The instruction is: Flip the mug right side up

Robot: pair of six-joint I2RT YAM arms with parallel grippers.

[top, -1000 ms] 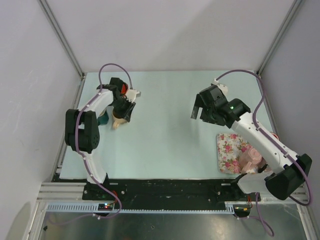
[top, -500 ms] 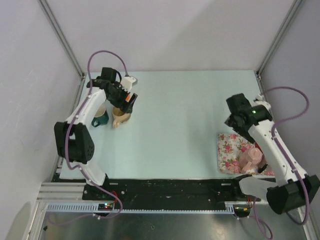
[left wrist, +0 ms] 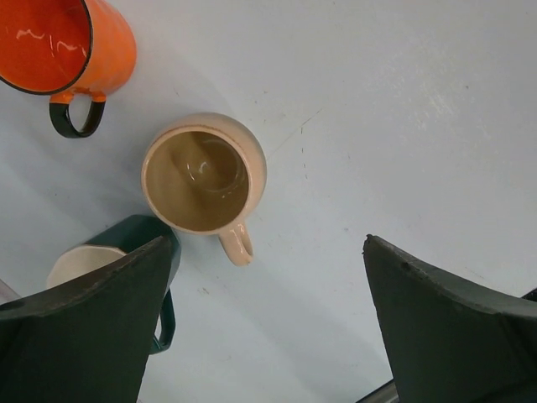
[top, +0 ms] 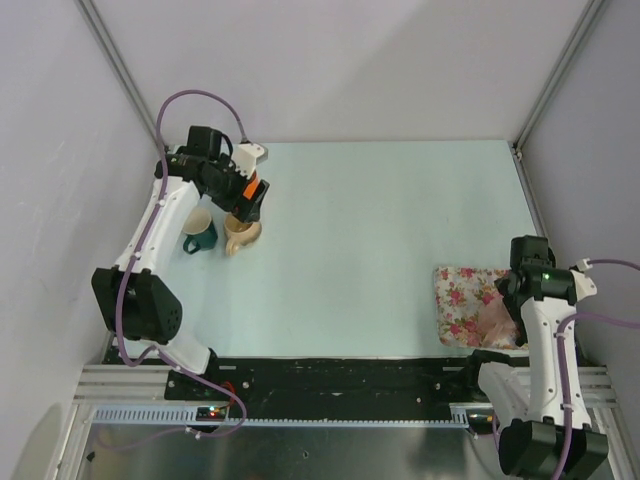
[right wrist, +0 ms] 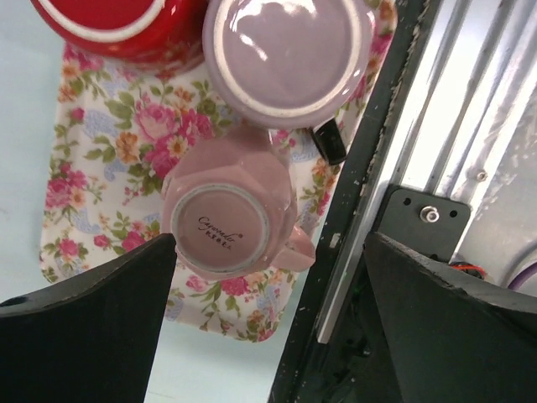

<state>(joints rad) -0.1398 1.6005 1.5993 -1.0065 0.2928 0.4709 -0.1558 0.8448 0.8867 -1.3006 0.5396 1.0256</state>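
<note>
One pink mug (right wrist: pixel 226 222) sits base up on floral cloth (right wrist: pixel 92 159), long axis vertical, handle toward worktop edge. Right claw (right wrist: pixel 270 243) above it, spread wide, empty; left claw (left wrist: pixel 268 243) likewise.

Pink mug (right wrist: pixel 228 222): inverted, base up, printed maker's mark showing. Handle points lower right in the right wrist view. It rests on the floral cloth (right wrist: pixel 101 168).

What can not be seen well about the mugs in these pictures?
- Teal mug, left wrist view: mostly hidden behind a finger of the left gripper.
- Red mug, right wrist view: cut off by the top edge, and no handle shows.
- Pink mug, top view: the right gripper covers its right edge, and the rest is blurred.
</note>
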